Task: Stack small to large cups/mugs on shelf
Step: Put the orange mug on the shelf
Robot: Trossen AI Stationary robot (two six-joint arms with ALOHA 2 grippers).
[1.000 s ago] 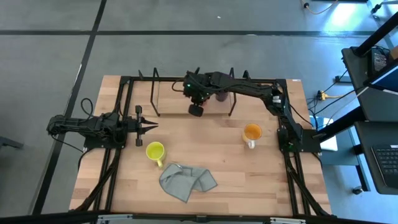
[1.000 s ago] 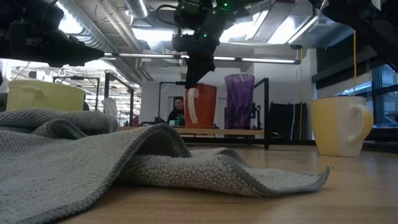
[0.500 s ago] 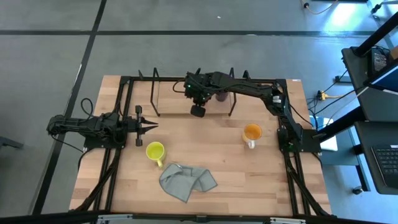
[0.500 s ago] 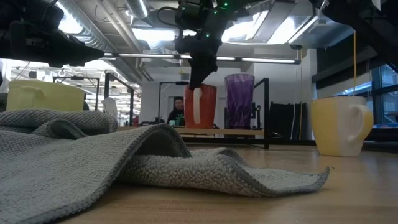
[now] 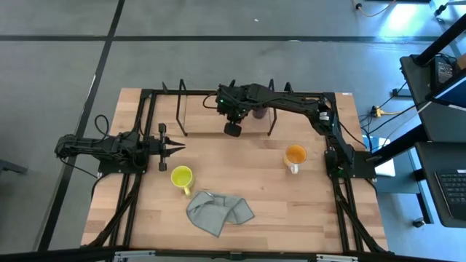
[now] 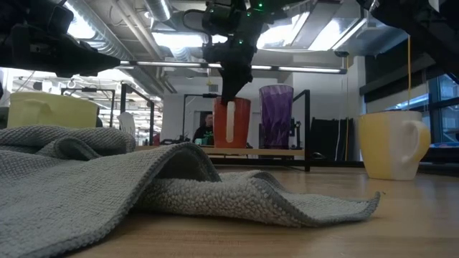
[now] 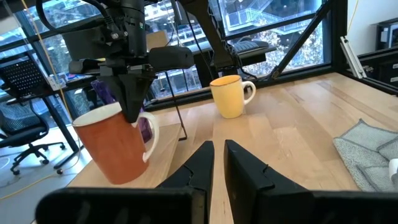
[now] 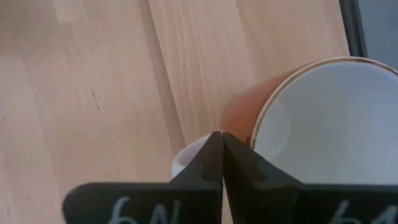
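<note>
Your right gripper (image 6: pixel 228 100) has its jaws closed on nothing by the white handle of the orange mug (image 6: pixel 232 122), at the shelf (image 5: pixel 181 116) just beside the purple tumbler (image 6: pixel 276 116). Your left gripper (image 5: pixel 175 148) waits at the surface's left side, jaws together, gripping nothing. The yellow mug (image 5: pixel 181 177) sits near the grey cloth (image 5: pixel 218 212); another yellow mug (image 5: pixel 295 156) stands at the right.

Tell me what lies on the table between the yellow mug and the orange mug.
Nothing: in the high view, only bare wood separates the yellow mug from the orange mug. The grey cloth sits nearer the front edge.
</note>
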